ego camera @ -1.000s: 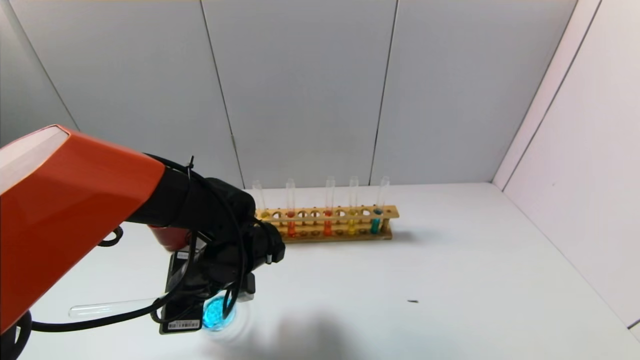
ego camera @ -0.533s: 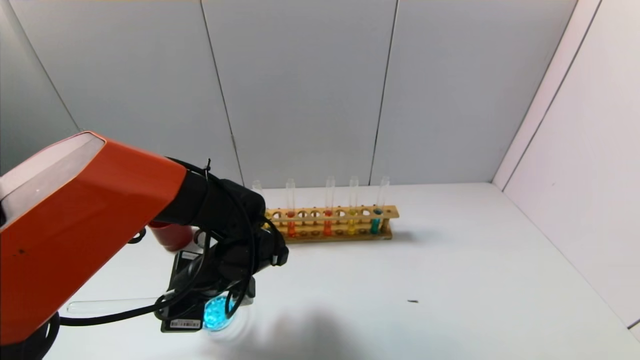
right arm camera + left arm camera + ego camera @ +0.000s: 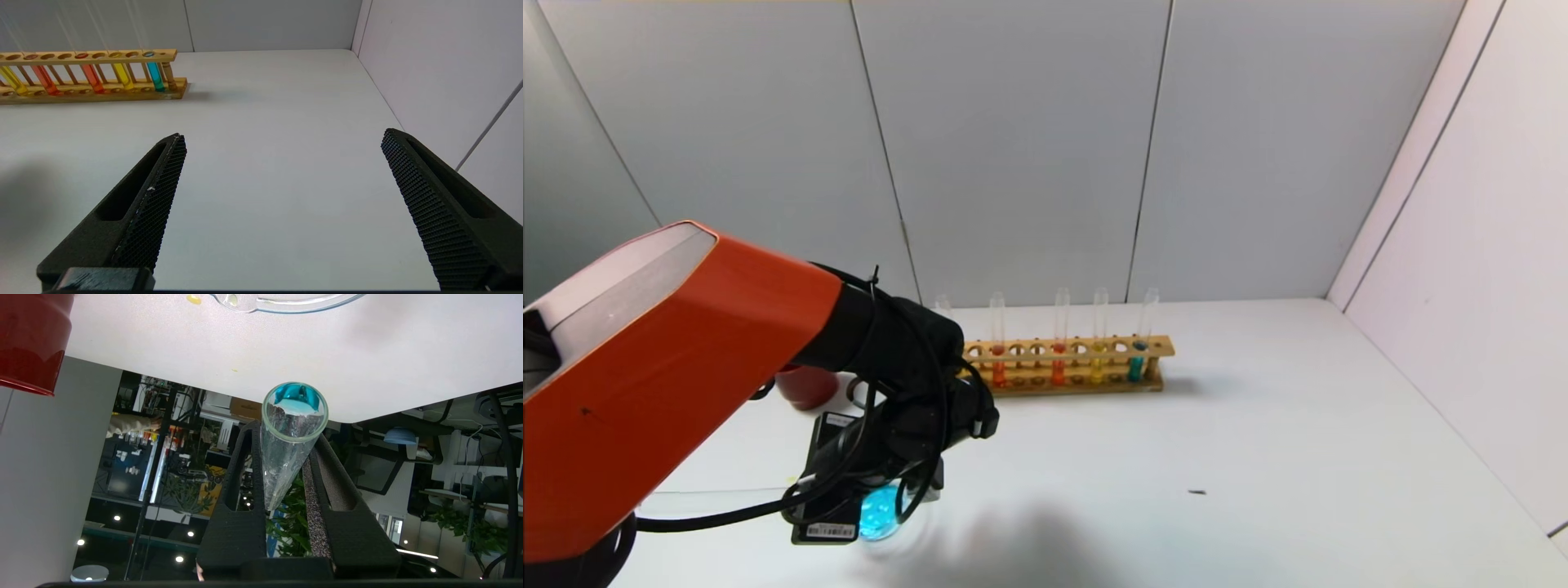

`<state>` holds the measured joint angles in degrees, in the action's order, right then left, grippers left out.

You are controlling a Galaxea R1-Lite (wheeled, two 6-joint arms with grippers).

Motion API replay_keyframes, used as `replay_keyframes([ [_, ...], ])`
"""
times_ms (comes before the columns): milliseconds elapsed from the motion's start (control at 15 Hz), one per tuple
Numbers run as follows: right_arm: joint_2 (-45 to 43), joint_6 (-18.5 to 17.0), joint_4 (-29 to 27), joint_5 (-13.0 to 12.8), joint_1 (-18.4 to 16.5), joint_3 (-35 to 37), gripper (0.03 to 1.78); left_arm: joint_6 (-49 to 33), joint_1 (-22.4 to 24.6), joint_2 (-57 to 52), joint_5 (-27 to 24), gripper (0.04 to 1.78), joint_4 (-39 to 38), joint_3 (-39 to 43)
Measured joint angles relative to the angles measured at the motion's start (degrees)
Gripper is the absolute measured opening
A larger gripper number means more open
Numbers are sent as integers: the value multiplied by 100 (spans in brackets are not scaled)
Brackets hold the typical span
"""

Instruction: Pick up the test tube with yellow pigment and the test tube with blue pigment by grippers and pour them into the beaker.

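My left gripper is shut on the test tube with blue pigment. The tube lies almost level, with cyan-blue liquid pooled at its open mouth. Its clear body sticks out to the left in the head view. A bright blue patch glows under the gripper; I cannot tell whether it is in the tube or in glass below. The beaker shows only as a clear rim with a lip on the table near the tube's mouth. A test tube with yellow pigment stands in the wooden rack. My right gripper is open and empty above bare table.
The rack also holds orange-red tubes, another yellow tube and a cyan-blue tube. A dark red cup stands left of the rack, behind my left arm. A yellow drop lies by the beaker. Walls close the back and right.
My left forearm has shifted a little to the right, uncovering more of the red cup. The blue patch under the gripper looks about the same size.
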<state>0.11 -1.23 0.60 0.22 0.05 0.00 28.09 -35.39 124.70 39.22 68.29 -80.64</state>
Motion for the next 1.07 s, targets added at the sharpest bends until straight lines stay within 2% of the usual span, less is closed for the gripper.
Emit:
replay_keyframes([
  [1067, 0, 2, 0, 2, 2, 0, 174, -22, -101, 52, 46, 33, 271, -210],
])
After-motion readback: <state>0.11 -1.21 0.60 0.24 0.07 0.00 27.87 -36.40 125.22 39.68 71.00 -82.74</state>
